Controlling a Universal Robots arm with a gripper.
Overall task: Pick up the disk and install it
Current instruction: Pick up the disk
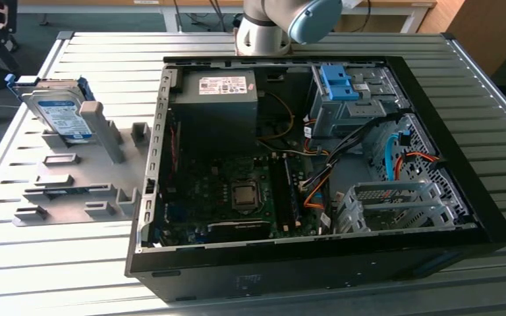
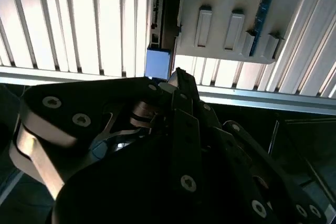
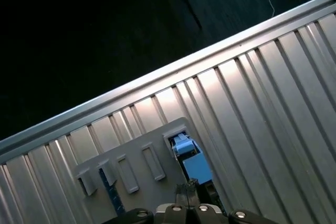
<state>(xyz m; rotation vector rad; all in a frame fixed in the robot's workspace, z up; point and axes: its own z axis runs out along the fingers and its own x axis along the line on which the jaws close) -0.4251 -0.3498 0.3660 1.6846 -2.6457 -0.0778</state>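
In the grey holder (image 1: pixel 70 197), the disk (image 1: pixel 60 113), upright, beneath the claw (image 2: pixel 176 77).

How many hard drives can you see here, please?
1: the disk stands on edge in the grey holder, on the exterior view's left of the case; its bays may hide others.

Open computer case (image 1: pixel 279 276) on slatted table (image 1: pixel 51 263); grey fixture plate (image 1: pixel 77 178) just beside it.

Gripper (image 2: pixel 177 80) on my end points almost straight down, dark linkage bars (image 2: pixel 184 145) fanning right behind its tip, arm (image 1: pixel 275 23) joint upright.
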